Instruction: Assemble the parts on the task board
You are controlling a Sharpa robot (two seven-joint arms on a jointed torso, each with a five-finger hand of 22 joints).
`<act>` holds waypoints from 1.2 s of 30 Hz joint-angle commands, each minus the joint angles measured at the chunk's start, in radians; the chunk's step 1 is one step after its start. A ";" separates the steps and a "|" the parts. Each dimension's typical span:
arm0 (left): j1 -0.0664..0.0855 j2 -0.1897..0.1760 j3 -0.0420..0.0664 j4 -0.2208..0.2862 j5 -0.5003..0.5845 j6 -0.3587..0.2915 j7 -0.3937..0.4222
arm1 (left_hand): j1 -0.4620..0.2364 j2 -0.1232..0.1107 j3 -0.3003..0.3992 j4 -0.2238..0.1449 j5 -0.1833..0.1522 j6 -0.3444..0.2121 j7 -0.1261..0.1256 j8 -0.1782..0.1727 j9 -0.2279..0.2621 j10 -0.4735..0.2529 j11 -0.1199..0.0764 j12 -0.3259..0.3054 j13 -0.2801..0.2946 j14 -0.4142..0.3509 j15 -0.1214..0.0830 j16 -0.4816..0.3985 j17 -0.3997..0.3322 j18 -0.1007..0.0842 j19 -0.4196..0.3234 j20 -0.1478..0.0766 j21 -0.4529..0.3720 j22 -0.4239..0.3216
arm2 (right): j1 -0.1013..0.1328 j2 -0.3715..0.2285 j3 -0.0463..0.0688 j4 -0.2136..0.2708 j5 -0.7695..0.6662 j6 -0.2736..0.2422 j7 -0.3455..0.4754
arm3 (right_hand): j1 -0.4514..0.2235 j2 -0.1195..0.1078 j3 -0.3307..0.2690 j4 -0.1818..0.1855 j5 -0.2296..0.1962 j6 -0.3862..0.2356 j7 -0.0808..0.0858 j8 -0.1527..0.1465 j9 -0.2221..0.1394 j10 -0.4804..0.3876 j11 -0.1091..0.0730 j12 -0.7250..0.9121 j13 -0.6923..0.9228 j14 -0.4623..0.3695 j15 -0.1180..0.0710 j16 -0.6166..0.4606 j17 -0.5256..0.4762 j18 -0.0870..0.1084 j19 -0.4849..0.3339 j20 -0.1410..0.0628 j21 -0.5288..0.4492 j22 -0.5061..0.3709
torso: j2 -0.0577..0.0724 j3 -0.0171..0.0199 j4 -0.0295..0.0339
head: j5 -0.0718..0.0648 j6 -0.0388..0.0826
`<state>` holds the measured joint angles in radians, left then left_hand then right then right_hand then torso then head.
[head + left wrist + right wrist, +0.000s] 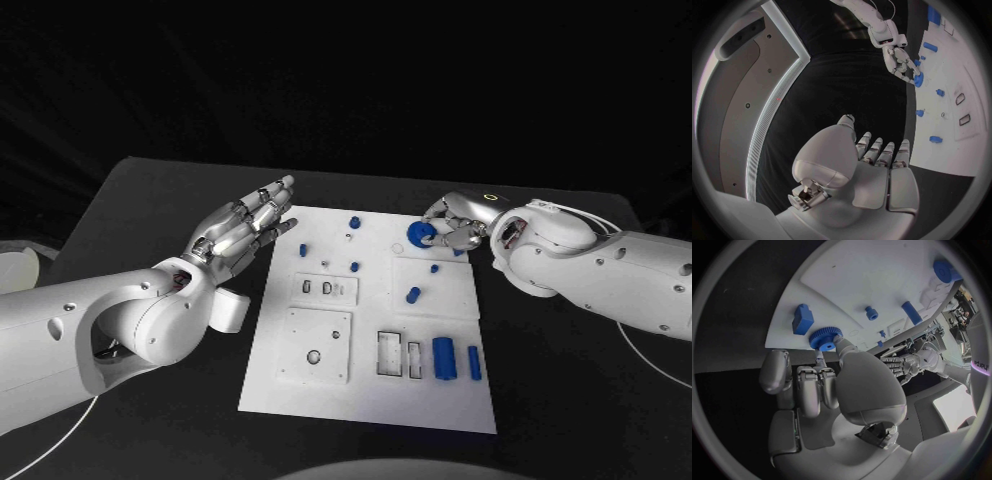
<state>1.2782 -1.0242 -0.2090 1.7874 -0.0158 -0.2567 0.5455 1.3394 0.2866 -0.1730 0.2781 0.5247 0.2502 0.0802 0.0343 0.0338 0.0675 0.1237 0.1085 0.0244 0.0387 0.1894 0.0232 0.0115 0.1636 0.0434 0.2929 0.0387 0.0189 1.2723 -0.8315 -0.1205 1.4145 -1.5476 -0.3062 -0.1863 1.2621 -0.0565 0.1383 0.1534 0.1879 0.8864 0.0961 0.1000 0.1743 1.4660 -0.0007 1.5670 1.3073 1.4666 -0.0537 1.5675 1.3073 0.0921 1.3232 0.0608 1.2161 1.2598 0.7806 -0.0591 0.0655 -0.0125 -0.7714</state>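
Observation:
The white task board [368, 395] lies in the middle of the black table. My right hand [459, 224] is at the board's far right edge and pinches a blue toothed gear [420, 234] between thumb and a finger. The right wrist view shows the gear [825, 337] at the thumb tip, near a blue block [802, 319]. I cannot tell whether the gear touches the board. My left hand [242, 228] hovers by the board's far left corner, fingers straight and apart, holding nothing. In the left wrist view the left hand [876, 167] is bare.
Several small blue parts stand on the board's far half, among them a peg [355, 222] and a short cylinder [414, 294]. Two blue cylinders [444, 358] lie side by side at the near right, next to rectangular slots [391, 352]. A square plate with a round hole [316, 345] sits near left.

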 commanded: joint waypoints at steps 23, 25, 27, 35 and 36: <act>-0.004 0.001 -0.001 -0.006 0.000 0.038 -0.004 | 0.015 -0.001 0.012 0.000 0.006 0.001 -0.001 0.003 0.000 0.004 0.018 0.009 0.002 0.010 0.014 0.010 0.004 0.002 0.010 0.002 0.006 0.002 | 0.010 0.005 -0.002 0.033 0.035 -0.081 0.050 | 0.051 -0.006 0.066 -0.067 0.362 0.165 -0.028 0.146 0.147 0.105 -0.006 0.004 0.263 0.104 -0.012 0.003 0.263 -0.002 0.028 -0.014 0.016 0.042 | -0.002 -0.0010 0.0005 | 0.009 -0.003; -0.004 0.000 -0.001 -0.005 0.000 0.038 -0.005 | 0.015 -0.001 0.012 0.000 0.006 0.002 -0.001 0.003 0.001 0.005 0.019 0.010 0.002 0.011 0.014 0.011 0.004 0.002 0.010 0.002 0.006 0.002 | 0.025 0.007 -0.002 0.046 0.066 -0.077 0.050 | 0.044 -0.006 0.068 -0.063 0.371 0.165 -0.028 0.150 0.153 0.105 -0.005 0.004 0.263 0.104 -0.011 0.003 0.263 -0.003 0.031 -0.014 0.018 0.044 | 0.000 -0.0007 0.0012 | 0.008 -0.004; -0.004 0.000 -0.001 -0.005 0.000 0.038 -0.006 | 0.015 -0.001 0.012 0.000 0.006 0.002 -0.001 0.003 0.001 0.005 0.019 0.010 0.002 0.011 0.015 0.011 0.004 0.001 0.011 0.002 0.006 0.002 | 0.041 0.010 -0.002 0.059 0.096 -0.070 0.049 | 0.040 -0.007 0.070 -0.061 0.377 0.166 -0.028 0.152 0.157 0.105 -0.004 0.004 0.263 0.104 -0.011 0.003 0.263 -0.003 0.032 -0.014 0.019 0.046 | 0.000 -0.0010 0.0014 | 0.009 -0.004; -0.004 0.003 -0.001 -0.004 0.000 0.039 -0.008 | 0.016 -0.002 0.013 0.000 0.006 0.002 -0.002 0.003 0.001 0.007 0.023 0.012 0.002 0.013 0.016 0.013 0.005 0.000 0.011 0.002 0.006 0.002 | 0.080 0.057 -0.002 0.083 0.160 -0.017 0.044 | 0.028 -0.007 0.073 -0.053 0.383 0.163 -0.028 0.155 0.164 0.105 -0.003 0.004 0.263 0.104 -0.010 0.003 0.263 -0.004 0.035 -0.013 0.022 0.050 | 0.001 -0.0013 0.0017 | 0.007 -0.006; -0.004 0.004 -0.001 -0.004 0.000 0.039 -0.009 | 0.016 -0.002 0.013 0.000 0.006 0.003 -0.002 0.003 0.001 0.007 0.024 0.012 0.003 0.014 0.016 0.013 0.005 0.000 0.011 0.002 0.006 0.002 | 0.081 0.066 -0.002 0.081 0.161 -0.009 0.044 | 0.025 -0.007 0.074 -0.051 0.382 0.160 -0.027 0.154 0.166 0.105 -0.003 0.004 0.263 0.104 -0.010 0.003 0.263 -0.004 0.035 -0.013 0.021 0.050 | 0.001 -0.0009 0.0018 | 0.006 -0.007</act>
<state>1.2743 -1.0230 -0.2101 1.7814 -0.0151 -0.2403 0.5320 1.3473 0.2867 -0.1675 0.2782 0.5247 0.2502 0.0802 0.0343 0.0337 0.0749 0.1381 0.1163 0.0259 0.0494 0.2000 0.0311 0.0155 0.1634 0.0469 0.2964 0.0386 0.0195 1.3518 -0.7732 -0.1221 1.4964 -1.4288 -0.3554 -0.1463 1.2973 -0.0634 0.1962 0.0829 0.5686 0.9761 0.1069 0.1492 0.1937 1.4659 -0.0010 1.5670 1.3078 1.4664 -0.0612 1.5675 1.3078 0.0921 1.3507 0.0482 1.2344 1.3081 0.7810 -0.0603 0.0667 -0.0055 -0.7764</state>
